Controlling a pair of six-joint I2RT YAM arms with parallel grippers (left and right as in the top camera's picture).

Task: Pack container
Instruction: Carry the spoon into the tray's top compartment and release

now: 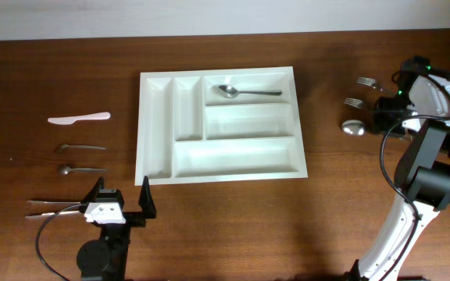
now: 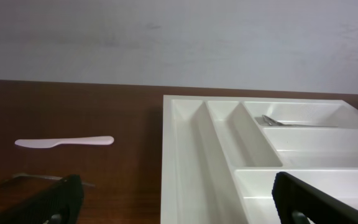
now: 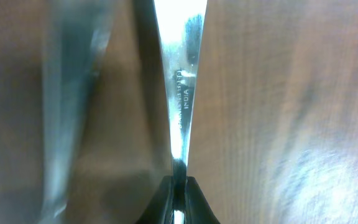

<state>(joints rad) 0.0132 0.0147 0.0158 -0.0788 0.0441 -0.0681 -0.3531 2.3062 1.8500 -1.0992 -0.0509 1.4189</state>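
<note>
White container (image 1: 217, 125) by left jaws, well apart from right jaws on handle (image 3: 180, 93)

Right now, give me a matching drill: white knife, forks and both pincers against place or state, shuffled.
Things:
1. white knife
2. forks
3. left pincer
4. right pincer

Place or state:
A. shut on a metal handle
B. lying right of the tray
C. open, holding nothing
D. lying left of the tray

Pairs: 1-D, 2-B, 3-C, 4-A
</note>
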